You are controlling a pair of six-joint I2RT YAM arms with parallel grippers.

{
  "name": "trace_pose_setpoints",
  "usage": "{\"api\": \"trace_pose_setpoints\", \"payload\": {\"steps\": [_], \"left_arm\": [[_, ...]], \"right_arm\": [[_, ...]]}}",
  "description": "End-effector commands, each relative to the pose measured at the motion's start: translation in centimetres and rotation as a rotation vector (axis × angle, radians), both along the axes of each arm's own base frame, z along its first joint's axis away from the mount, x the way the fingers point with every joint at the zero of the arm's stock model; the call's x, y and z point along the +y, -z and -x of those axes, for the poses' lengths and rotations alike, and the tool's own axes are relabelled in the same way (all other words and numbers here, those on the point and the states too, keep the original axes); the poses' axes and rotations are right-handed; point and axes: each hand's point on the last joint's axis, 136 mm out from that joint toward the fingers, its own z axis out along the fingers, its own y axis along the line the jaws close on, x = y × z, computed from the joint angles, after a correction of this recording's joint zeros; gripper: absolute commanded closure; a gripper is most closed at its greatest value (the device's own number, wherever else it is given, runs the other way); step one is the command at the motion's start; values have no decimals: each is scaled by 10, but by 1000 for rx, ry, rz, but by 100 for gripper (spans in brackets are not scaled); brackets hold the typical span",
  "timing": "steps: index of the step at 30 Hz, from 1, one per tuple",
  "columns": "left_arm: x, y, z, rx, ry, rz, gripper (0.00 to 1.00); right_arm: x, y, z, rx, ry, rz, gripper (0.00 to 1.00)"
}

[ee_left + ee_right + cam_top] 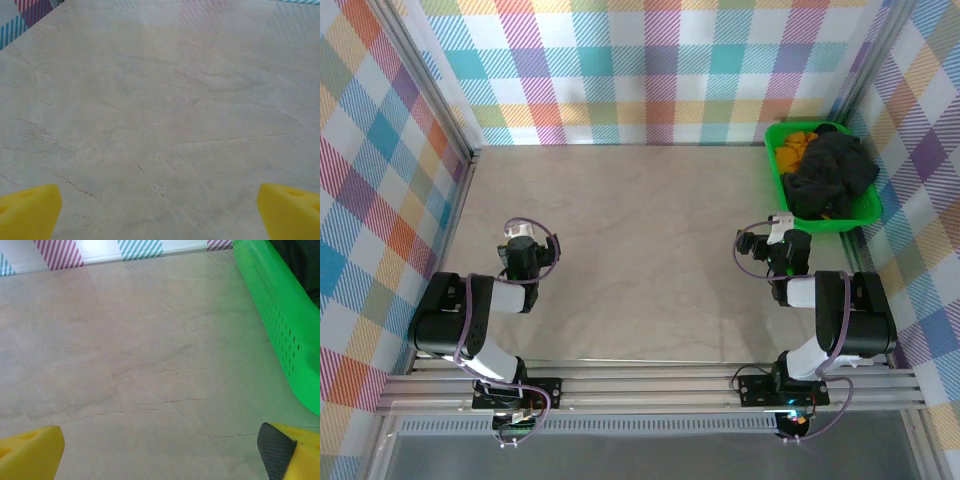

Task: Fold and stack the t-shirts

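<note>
T-shirts lie heaped in a bright green basket [775,170] at the far right corner of the counter [640,260]: a crumpled black t-shirt [828,172] covers most of the pile, and a mustard-yellow t-shirt [792,150] shows at the basket's far left end. None of the fabric is spread out or folded, and none of it lies on the counter.

The right gripper [781,226] sits low over the counter just beside the basket's near left corner, without touching it. From the right wrist, the basket's perforated wall [280,315] runs along the right edge, with dark cloth [306,260] above its rim. The gripper's yellow fingers [30,452] stand wide apart with nothing between them.

The left gripper [523,234] is well apart from the basket, over the left side of the counter. From the left wrist, its yellow fingertips [30,210] are likewise spread wide over bare marbled surface, grasping nothing.
</note>
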Motion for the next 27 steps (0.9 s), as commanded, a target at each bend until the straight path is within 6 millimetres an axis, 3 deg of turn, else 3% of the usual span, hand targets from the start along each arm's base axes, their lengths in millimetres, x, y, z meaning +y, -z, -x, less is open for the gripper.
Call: {"api": "trace_pose_setpoints", "payload": {"steps": [1,20,23,25,27], "left_arm": [[0,-12,-7,-45,-6,-10,0],[0,-12,-7,-45,-6,-10,0],[0,-12,-7,-43,-6,-9,0],[-2,-17,-6,-65,8,-8,0],[-14,-40,-6,-39,48,-56,0]], "right_arm": [[4,-8,-5,-22,-22,13,0],[2,-11,-6,-34,-4,20,0],[-13,-48,-4,7,147,88,0],[-6,-107,-11,-61,143,36,0],[6,-171,-22,-151,153,13,0]]}}
